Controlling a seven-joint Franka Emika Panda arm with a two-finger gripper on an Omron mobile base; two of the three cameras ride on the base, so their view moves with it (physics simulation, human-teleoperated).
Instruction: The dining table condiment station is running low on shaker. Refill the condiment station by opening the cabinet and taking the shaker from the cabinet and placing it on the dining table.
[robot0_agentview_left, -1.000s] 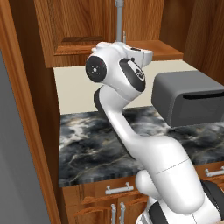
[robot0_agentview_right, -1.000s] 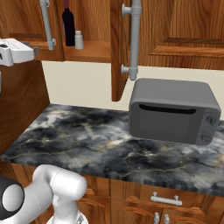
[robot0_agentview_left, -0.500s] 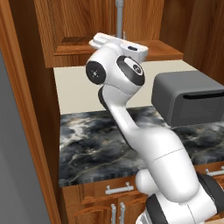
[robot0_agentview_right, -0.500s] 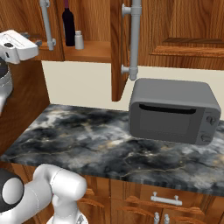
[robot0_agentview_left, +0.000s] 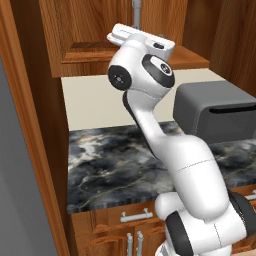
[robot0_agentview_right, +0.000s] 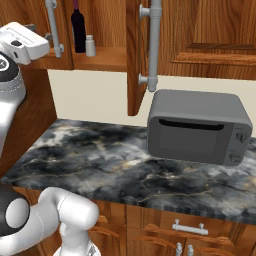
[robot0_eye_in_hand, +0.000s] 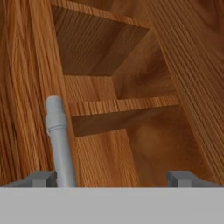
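Note:
The cabinet (robot0_agentview_right: 200, 30) hangs over the counter; one door (robot0_agentview_right: 134, 55) is swung out edge-on with its grey bar handle (robot0_agentview_right: 154, 45) in front. On the shelf inside, the small pale shaker (robot0_agentview_right: 90, 46) stands beside a tall dark wine bottle (robot0_agentview_right: 77, 27). My gripper (robot0_agentview_right: 42, 42) is raised at the cabinet's left side, next to the other door's bar handle (robot0_agentview_right: 52, 25). In the hand view, my gripper (robot0_eye_in_hand: 113, 179) is open with nothing between its fingers, and that handle (robot0_eye_in_hand: 59, 140) rises just inside the left fingertip (robot0_eye_in_hand: 41, 178). The dining table is out of view.
A grey microwave (robot0_agentview_right: 197, 127) sits on the dark marbled counter (robot0_agentview_right: 100, 165), below the open door. Base drawers with grey pulls (robot0_agentview_right: 190, 229) run under the counter. A tall wooden panel (robot0_agentview_left: 30, 125) stands at the left. Bare shelves (robot0_eye_in_hand: 122, 105) show inside the cabinet.
The arm has lifted the hand higher and closer to the cabinet's left door handle. The gripper stays open. The shaker and bottle have not moved.

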